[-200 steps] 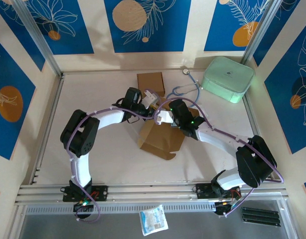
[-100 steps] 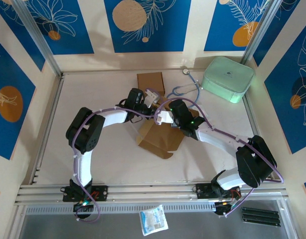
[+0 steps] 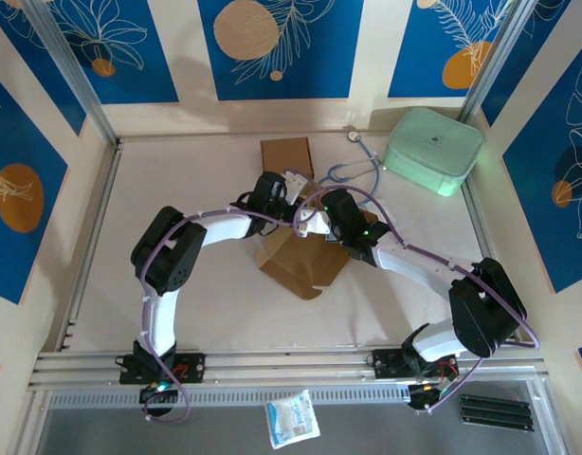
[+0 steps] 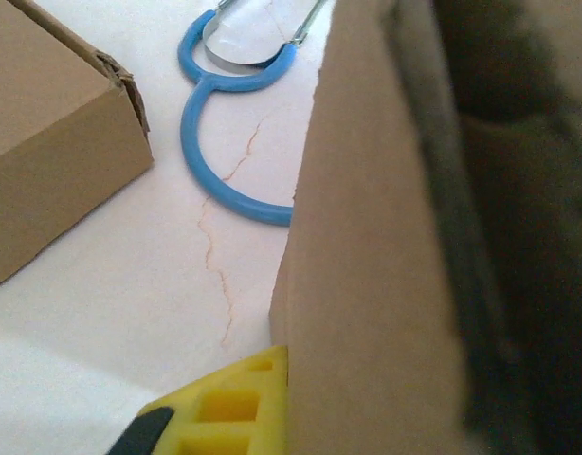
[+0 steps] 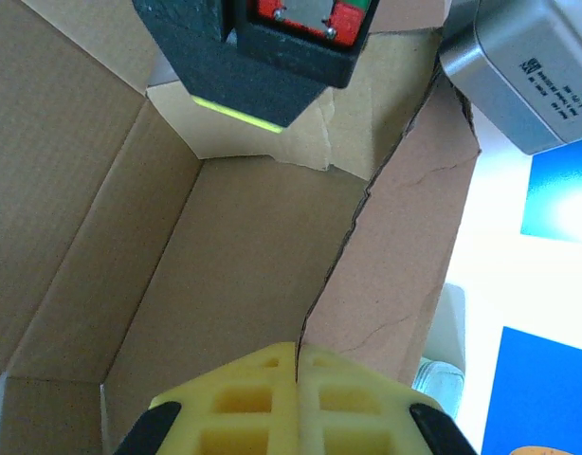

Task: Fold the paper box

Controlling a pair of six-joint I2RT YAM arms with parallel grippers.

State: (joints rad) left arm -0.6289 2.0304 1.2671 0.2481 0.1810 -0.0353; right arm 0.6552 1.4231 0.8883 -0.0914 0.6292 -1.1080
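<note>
Top external view: nearest of all, on the grey ledge in front of the arm bases and well short of the paper box (image 3: 305,270), lies a small plastic packet (image 3: 292,418). The paper box sits about the middle of the surface (image 3: 158,180), brown cardboard partly opened out, with flaps spread on its near side. Both arms reach in to its far edge. The right gripper (image 3: 305,226) is at that far edge. In the right wrist view its yellow fingers (image 5: 244,398) are pressed together with the edge of an upright cardboard panel running down between them, so it is clenched on the paper box. The left gripper (image 3: 293,201) sits just beside it, at the far left of the paper box. In the left wrist view one yellow finger (image 4: 220,412) lies against a cardboard wall that hides the other finger, so I cannot tell whether it grips. Beyond the paper box stands a small closed cardboard box (image 3: 286,156). Beyond it to the right lies a blue stethoscope (image 4: 189,142), and farther right a mint-green case (image 3: 433,150).
</note>
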